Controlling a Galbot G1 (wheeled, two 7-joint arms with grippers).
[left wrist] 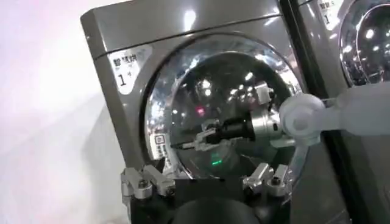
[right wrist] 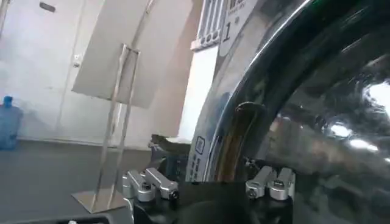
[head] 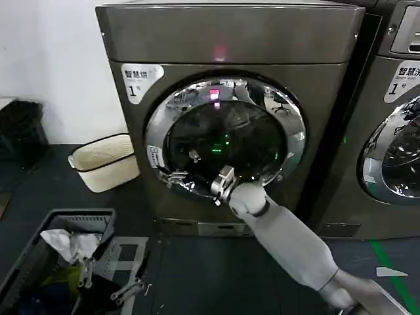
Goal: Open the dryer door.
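The right arm reaches up, its gripper (head: 222,185) spread wide at the lower rim of the chrome-ringed round dryer door (head: 224,136). Its wrist view shows the door's edge (right wrist: 234,143) still shut.

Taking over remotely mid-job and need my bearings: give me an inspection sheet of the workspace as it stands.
Surface: dark floor, green tape line at right.
Job's things: dryer, pink light lit; dryer door looks shut.
Clutter: basket of laundry at lower left; cream basket beside the dryer.
Grippers: right gripper at the door's lower rim, fingers open; left gripper facing the door from a distance, open.
Cables: nothing seen.
Surroundings: neighbouring machine at right; white wall at left.
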